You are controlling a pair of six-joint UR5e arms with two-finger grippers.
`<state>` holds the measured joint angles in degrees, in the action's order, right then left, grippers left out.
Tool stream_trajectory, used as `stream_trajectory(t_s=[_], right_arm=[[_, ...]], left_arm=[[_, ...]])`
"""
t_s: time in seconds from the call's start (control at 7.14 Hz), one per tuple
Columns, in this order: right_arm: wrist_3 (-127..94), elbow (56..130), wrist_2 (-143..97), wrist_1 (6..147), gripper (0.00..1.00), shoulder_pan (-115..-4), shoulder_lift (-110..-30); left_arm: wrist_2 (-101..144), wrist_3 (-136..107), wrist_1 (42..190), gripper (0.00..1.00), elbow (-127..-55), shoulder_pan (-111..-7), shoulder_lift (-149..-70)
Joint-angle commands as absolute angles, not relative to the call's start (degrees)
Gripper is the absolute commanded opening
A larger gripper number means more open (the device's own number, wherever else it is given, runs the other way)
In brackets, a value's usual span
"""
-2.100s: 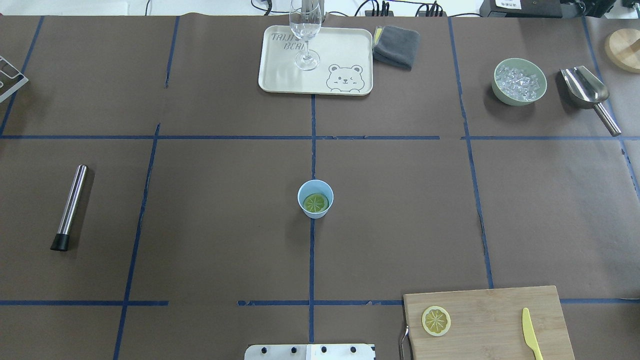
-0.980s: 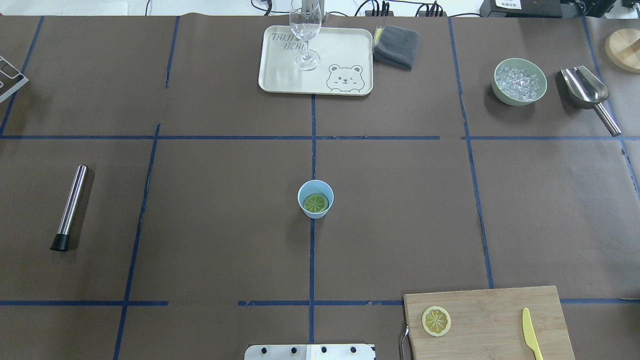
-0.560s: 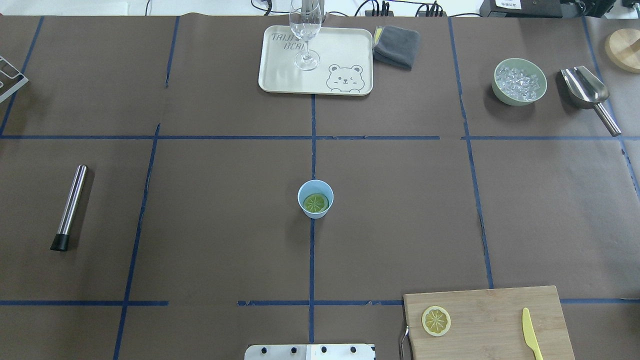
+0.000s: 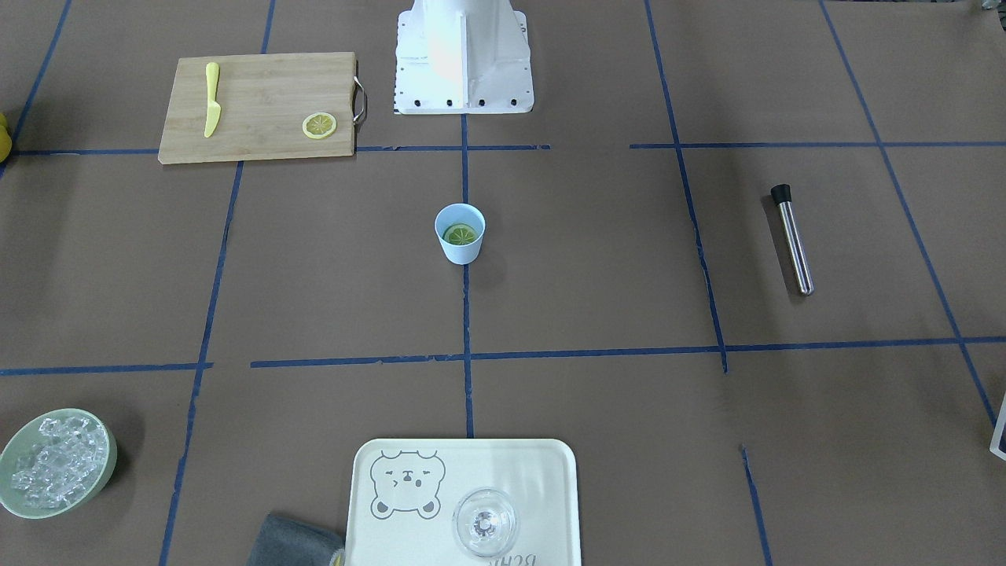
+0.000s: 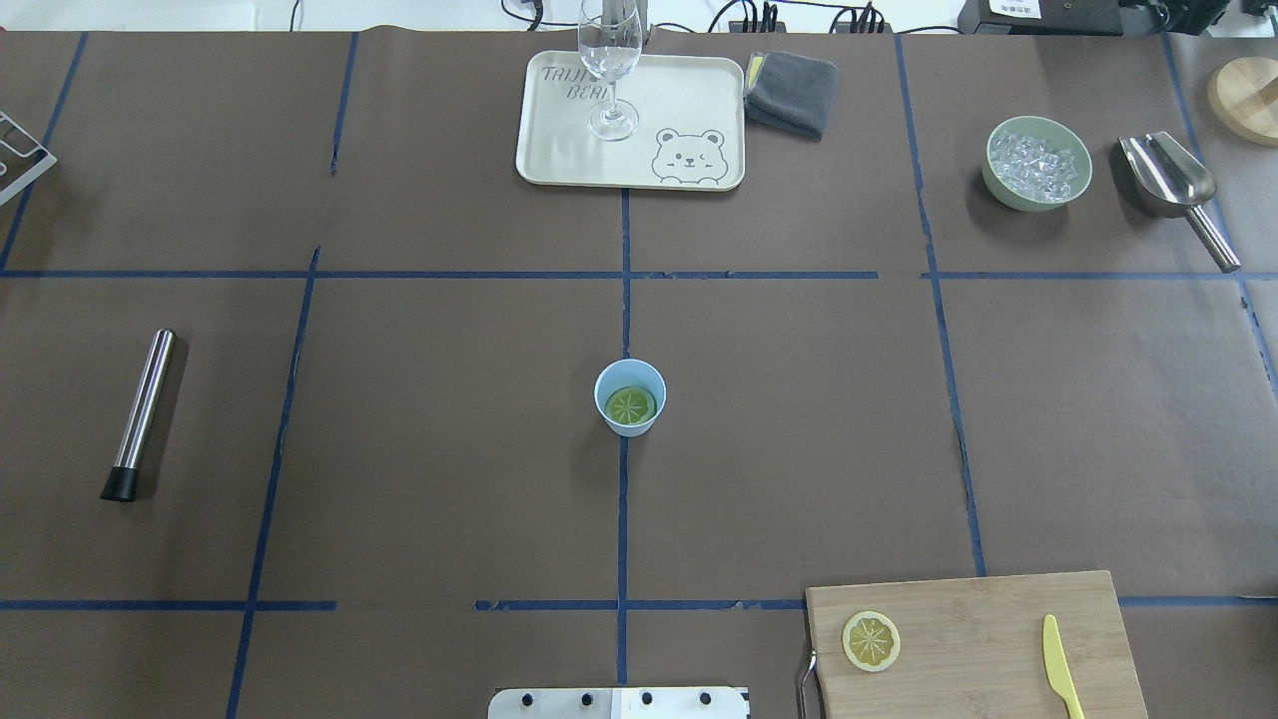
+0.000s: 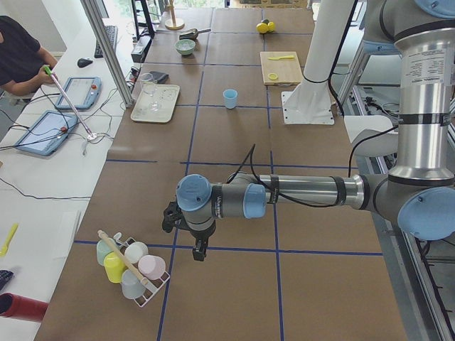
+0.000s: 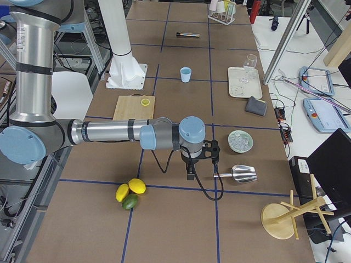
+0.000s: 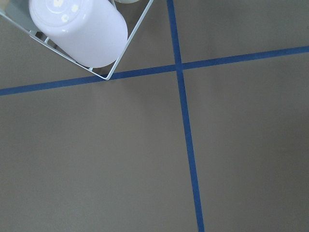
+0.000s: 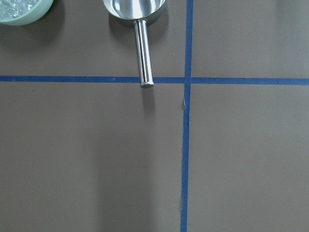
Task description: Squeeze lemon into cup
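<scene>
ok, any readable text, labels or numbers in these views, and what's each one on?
"TRIJI": top line printed on the cream tray; the rest is hidden behind the wine glass.
"BEA": second line on the same tray, also cut off by the glass.
White label on the black box at the table's far edge: too small to read.
Nothing else is legible.
</scene>
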<state>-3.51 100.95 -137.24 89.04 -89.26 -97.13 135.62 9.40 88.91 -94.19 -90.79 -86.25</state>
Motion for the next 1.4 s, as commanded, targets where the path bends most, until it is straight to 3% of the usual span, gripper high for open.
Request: stream_trajectory(t_s=[0.0, 1.26], right_arm=[[-3.4, 100.6, -136.5, 89.1, 1.0, -89.6, -97.3], [-3.7, 100.5, -136.4, 89.0, 1.0, -89.6, -97.3]], left_arm=[[135.5, 9.4, 88.9, 1.0, -94.2, -90.8, -86.3], [135.4, 5.4, 89.0, 1.0, -94.7, -90.8, -86.9]])
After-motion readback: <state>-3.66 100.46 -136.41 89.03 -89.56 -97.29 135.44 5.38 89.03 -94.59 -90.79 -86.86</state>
